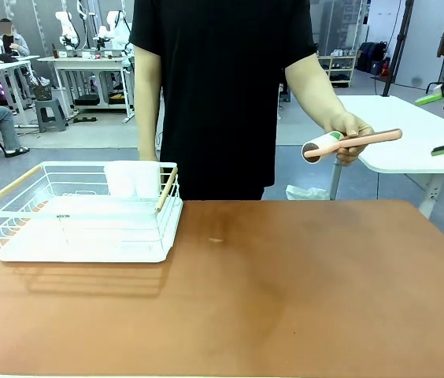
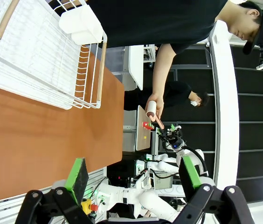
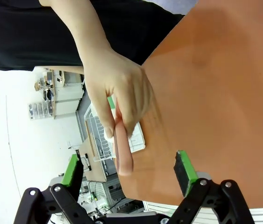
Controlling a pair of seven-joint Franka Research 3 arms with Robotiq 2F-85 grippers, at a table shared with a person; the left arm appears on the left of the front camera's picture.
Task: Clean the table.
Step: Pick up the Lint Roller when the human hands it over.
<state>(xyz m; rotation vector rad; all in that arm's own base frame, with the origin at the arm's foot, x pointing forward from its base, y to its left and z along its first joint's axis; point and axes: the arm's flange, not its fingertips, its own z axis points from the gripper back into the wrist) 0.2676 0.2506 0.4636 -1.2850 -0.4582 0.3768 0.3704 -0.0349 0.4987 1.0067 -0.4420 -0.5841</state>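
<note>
Person's hand (image 1: 350, 135) raised past table's (image 1: 285, 299) far edge, gripping lint roller (image 1: 348, 144) (handle outward), right gripper (image 1: 436, 124) jaws apart, left gripper (image 2: 134, 171) likewise

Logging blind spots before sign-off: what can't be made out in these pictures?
Right wrist view: the head of the lint roller, largely hidden behind the person's hand.
Front view: the right pincer, cut off by the picture's right edge.
Front view: the pale speck on the table, too small to identify.

Our left gripper (image 2: 134, 171) and right gripper (image 3: 128, 169) are black bolted linkages with green pads (image 2: 78, 175), and the person (image 1: 218, 102) facing us wears a black short-sleeved T-shirt (image 1: 222, 55).
</note>
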